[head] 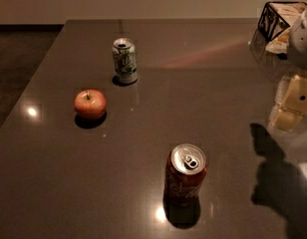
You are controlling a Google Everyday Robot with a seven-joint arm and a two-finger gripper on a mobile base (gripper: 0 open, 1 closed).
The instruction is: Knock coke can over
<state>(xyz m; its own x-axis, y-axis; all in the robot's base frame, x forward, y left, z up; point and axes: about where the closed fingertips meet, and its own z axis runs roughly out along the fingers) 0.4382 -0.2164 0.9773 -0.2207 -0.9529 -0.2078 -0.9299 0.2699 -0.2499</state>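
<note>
I see the coke can upright on the near bench; my pincer hangs far right, and I cannot tell its state.

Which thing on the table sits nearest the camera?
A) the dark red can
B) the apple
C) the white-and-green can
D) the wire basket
A: the coke can stands upright lowest in view, in front of the apple and the white-and-green can; the end effector is at the right edge, apart from it.
</note>
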